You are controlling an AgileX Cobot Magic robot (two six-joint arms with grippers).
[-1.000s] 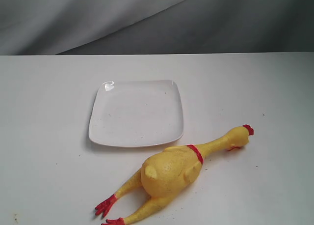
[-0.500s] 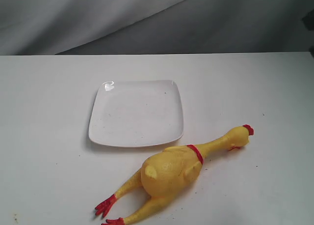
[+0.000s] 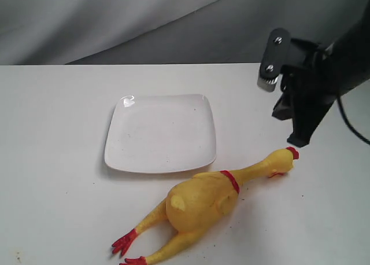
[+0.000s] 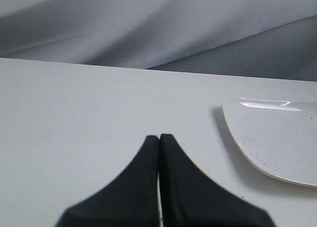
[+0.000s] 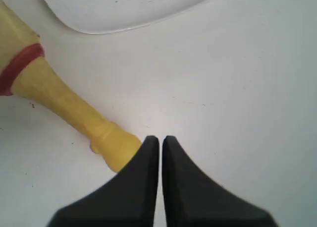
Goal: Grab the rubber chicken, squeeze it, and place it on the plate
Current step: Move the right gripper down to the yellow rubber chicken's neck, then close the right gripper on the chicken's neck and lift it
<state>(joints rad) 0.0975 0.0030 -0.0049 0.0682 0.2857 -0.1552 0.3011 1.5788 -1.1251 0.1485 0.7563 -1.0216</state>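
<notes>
In the exterior view, a white table [image 3: 58,161] stands in front of a grey cloth [image 3: 115,22]. The white plate [image 3: 161,133] lies flat on the table with nothing on it. The yellow rubber chicken [image 3: 202,204] lies on the table, just beside the near edge of the plate. Its red feet [image 3: 124,245] point to the lower left. Its head [image 3: 283,159] points to the right. The black right gripper [image 3: 299,139] hangs down from the upper right, and in the image its tip shows next to the chicken's red comb. I cannot tell from here if it touches or how far above the comb it is.

In the left wrist view, the left gripper [image 4: 159,136] has its two black fingers pressed tight together, and it holds nothing. It is over bare table. One corner of the plate shows off to the side, apart from the gripper.

In the right wrist view, the two fingers [image 5: 143,177] of the right gripper are together, with only a thin slit between them. They hold nothing. The chicken's neck runs toward one finger, and that finger hides part of the head. The red neck band [image 5: 20,66] shows farther along. The plate's edge is past the chicken.
</notes>
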